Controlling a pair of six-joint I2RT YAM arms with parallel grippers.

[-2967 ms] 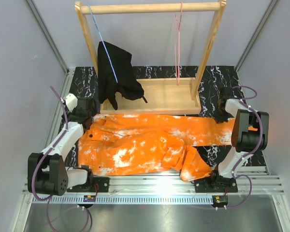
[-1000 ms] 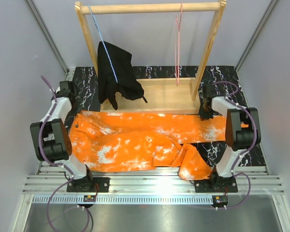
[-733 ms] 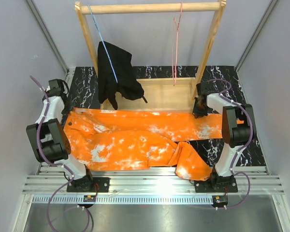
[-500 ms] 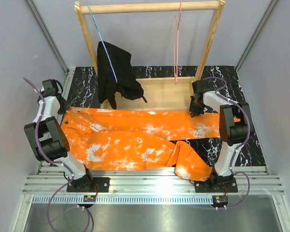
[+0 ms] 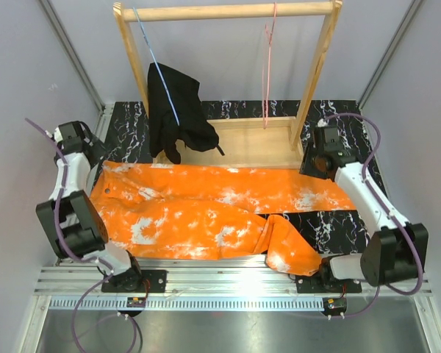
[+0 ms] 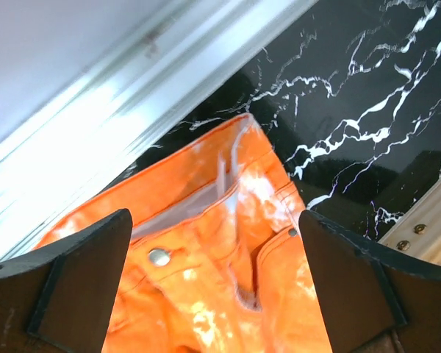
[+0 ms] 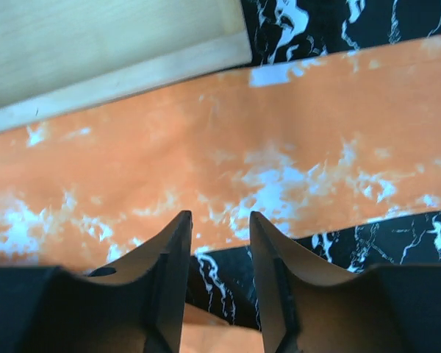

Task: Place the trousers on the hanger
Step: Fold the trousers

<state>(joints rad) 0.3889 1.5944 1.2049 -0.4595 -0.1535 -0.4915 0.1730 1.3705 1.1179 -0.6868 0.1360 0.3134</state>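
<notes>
Top external view: the trousers (image 5: 206, 206) lie spread flat on the table (image 5: 338, 220), with no part on the hanger (image 5: 266, 73), which hangs bare from the wooden rack (image 5: 228, 12). All the hanging is left to do. The left pincer (image 6: 213, 220) gapes released over the waistband, and the right pincer (image 7: 219, 220) is parted, grasping nothing.

walls (image 5: 29, 59) grey | tabletop (image 5: 353, 118) black white-veined marble | wooden rack (image 5: 228, 12) at back

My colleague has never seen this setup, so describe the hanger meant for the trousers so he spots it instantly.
Look at the wooden rack at the table's far side. From its top bar, near the right post, hangs the pink wire hanger. It is bare, whereas the light-blue hanger on the left carries a black garment.
</notes>
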